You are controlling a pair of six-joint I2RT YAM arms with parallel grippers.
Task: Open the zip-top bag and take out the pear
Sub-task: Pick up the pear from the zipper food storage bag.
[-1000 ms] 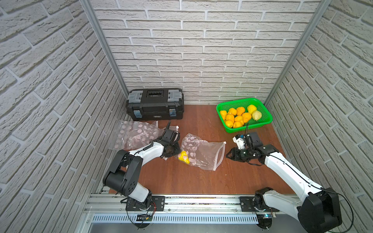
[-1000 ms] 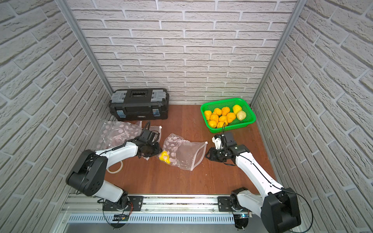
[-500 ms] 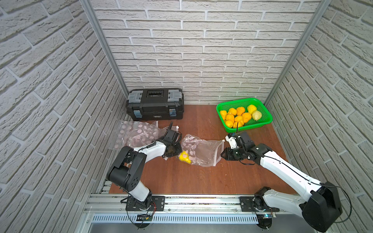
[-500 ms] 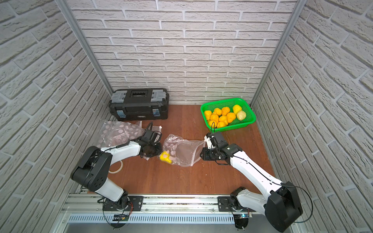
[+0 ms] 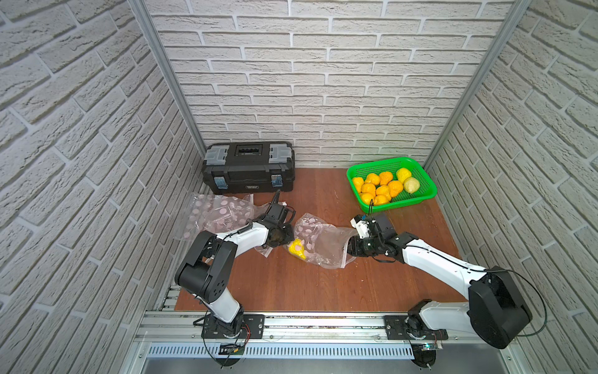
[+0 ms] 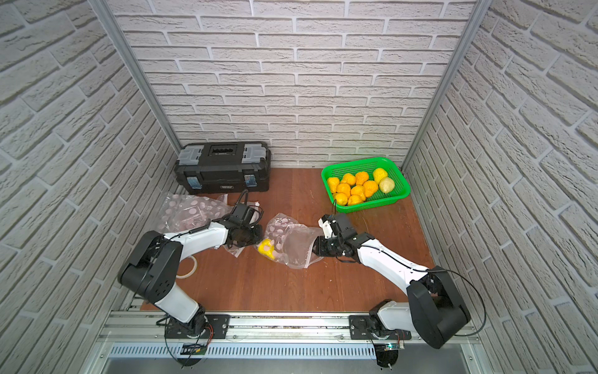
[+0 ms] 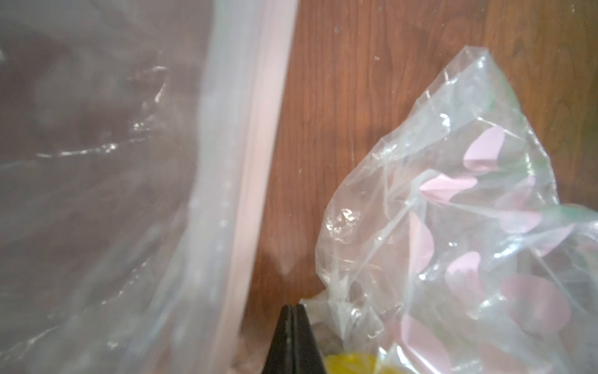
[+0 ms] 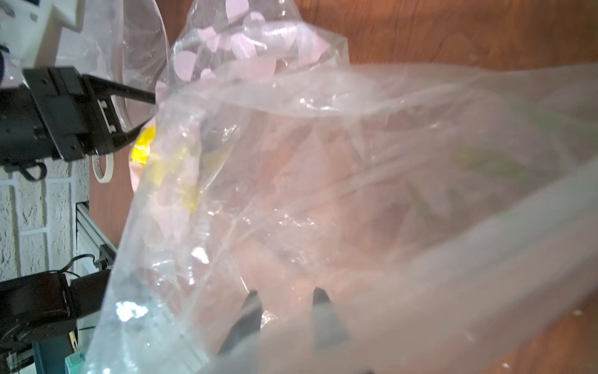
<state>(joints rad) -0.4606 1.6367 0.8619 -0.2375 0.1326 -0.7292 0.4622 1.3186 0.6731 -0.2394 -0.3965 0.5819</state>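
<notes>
The zip-top bag (image 5: 323, 239) (image 6: 291, 239), clear with pink dots, lies crumpled mid-table with its mouth open toward the right. The yellow pear (image 5: 296, 249) (image 6: 266, 249) sits inside at the bag's left end; it also shows through the film in the wrist views (image 7: 349, 362) (image 8: 145, 145). My left gripper (image 5: 289, 234) (image 7: 293, 311) is shut at the bag's left corner (image 7: 333, 291), apparently pinching the film. My right gripper (image 5: 349, 249) (image 8: 286, 293) is inside the bag's mouth, fingers apart and empty, well short of the pear.
A black toolbox (image 5: 249, 168) stands at the back left. A green basket (image 5: 420, 194) with several orange and yellow fruits sits at the back right. More dotted bags (image 5: 220, 210) (image 7: 129, 162) lie under and left of my left arm. A tape roll (image 6: 187, 268) lies near the left wall.
My left gripper shut at the bag's left corner. My right gripper moved left from outside the bag into its open mouth and narrowed a little. The bag bunched up slightly.
</notes>
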